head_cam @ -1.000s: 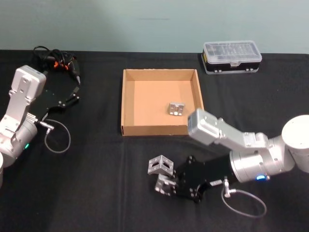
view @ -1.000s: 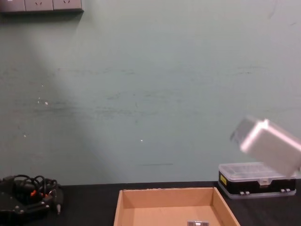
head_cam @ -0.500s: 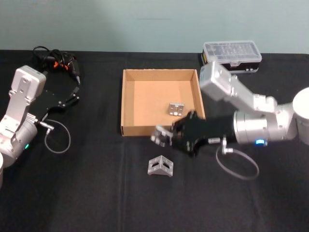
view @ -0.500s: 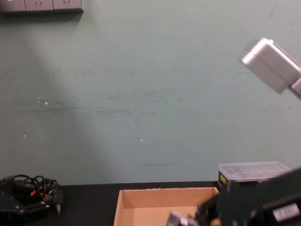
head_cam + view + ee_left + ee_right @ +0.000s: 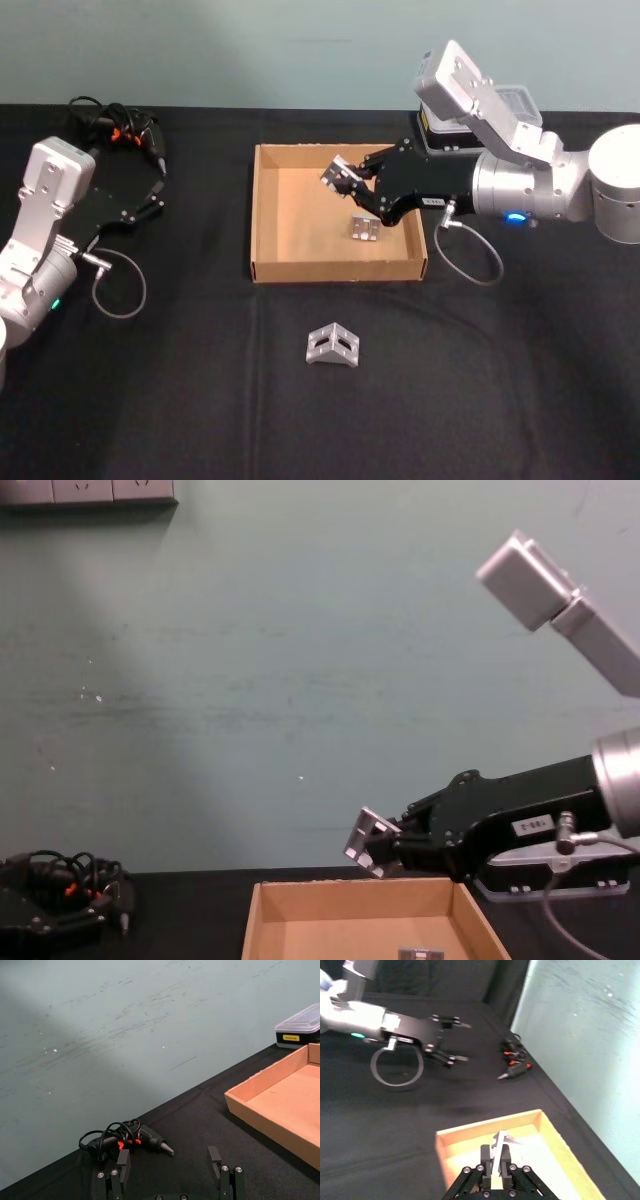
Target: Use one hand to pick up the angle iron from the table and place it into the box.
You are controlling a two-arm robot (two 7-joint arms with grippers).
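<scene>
Angle iron [image 5: 336, 176] tilted, right claw [image 5: 346, 186] clamping, over box [image 5: 300, 225]

A silver angle iron [image 5: 336, 176] hangs tilted above the tan box [image 5: 340, 270], pinched in the right gripper [image 5: 347, 186]. A second angle iron [image 5: 366, 226] lies inside the box. A third angle iron [image 5: 333, 345] rests on the black table [image 5: 150, 400] near the box's front wall.

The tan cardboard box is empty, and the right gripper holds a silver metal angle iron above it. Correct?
No: the head view shows one silver angle iron lying in the tan cardboard box. The right gripper holds a second angle iron above it.
</scene>
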